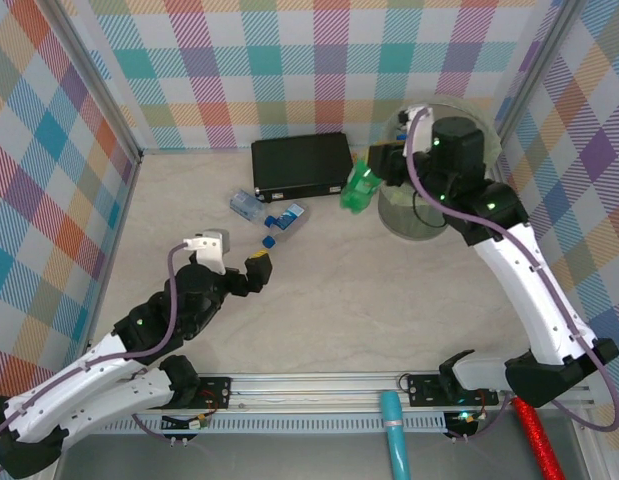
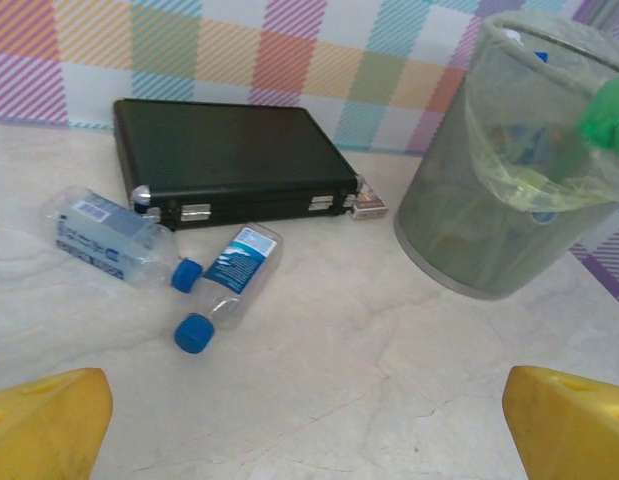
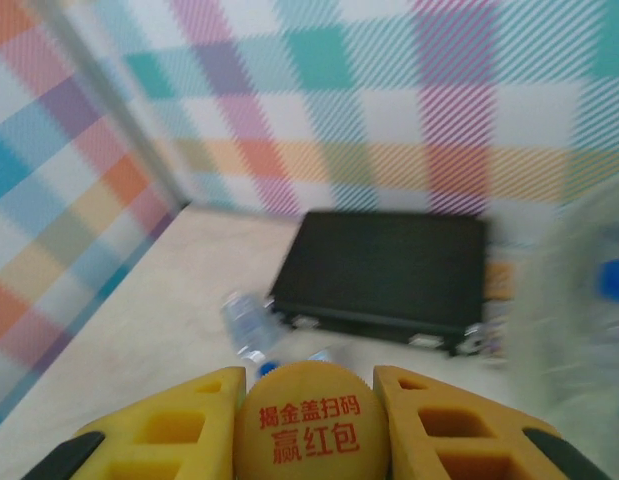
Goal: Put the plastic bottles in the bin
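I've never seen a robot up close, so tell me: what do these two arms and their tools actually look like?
The left arm and right arm have white shells between bulky black joints, small green lights, and a grey-purple cable looping outside. The left tool and right tool each have two chunky yellow fingers with square hollows.

Bright, evenly lit, softly from above. Crisp overhead and at the left wrist, with faint shadows under the black case (image 2: 229, 165). Badly smeared at the right wrist (motion blur, worst near the bin (image 3: 574, 330)).
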`<state>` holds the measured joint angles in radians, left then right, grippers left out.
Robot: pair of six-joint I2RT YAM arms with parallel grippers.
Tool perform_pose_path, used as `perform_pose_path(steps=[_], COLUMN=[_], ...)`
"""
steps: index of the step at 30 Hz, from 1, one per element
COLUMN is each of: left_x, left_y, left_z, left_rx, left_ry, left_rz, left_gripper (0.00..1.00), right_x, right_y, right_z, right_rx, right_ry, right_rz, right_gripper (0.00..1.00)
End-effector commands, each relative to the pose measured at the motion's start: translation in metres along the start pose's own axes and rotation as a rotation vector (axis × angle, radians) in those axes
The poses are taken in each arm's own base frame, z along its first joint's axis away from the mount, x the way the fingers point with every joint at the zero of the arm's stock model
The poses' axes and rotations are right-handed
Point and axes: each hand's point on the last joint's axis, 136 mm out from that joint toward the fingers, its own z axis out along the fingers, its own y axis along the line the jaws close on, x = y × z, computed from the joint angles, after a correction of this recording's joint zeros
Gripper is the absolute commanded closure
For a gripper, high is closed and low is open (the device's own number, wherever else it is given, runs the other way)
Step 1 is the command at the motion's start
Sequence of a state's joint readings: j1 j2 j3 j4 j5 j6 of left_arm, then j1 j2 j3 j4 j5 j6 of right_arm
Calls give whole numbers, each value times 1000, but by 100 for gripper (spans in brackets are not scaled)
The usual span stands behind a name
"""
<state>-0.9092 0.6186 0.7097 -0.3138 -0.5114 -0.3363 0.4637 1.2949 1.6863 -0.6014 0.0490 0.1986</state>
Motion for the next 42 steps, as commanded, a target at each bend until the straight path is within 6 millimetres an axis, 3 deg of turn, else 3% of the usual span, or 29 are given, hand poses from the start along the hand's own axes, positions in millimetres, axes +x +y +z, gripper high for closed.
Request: perform_pose_path(steps=[1,4,9,14,19,27,32,42], left_x=[3,5,7,10,10,11,12,12], left_y=[13,14,14,12,17,26,32,36], left_z=[-4,-5,-5,-9,-15,-26,-32,-35], left_rx=[-53,-51,-49,-19,-11,-21,-28,-33], left_ry=[-12,-8,-1,3,-6,-15,-24,-31], left_rz=[-6,-6,-4,-21,-43,-58,-77,-83], left_gripper=[0,0,0,0,0,0,0,0], right_x=[-41,-66,-93,-98,-82,-69,-52,19], right_y=[-44,-75,-126,-175,-225,-266,-277,-287], right_z=[-18,-22,-10,18,42,76,97,128], right_rx=[203,326,479,623,682,696,673,625], right_ry=[-120,-193,-246,-233,-177,-117,-66,107], right_rz=[-58,-76,-71,-98,-63,-69,-43,52], right_gripper=[76,76,78,73,75,75,75,73])
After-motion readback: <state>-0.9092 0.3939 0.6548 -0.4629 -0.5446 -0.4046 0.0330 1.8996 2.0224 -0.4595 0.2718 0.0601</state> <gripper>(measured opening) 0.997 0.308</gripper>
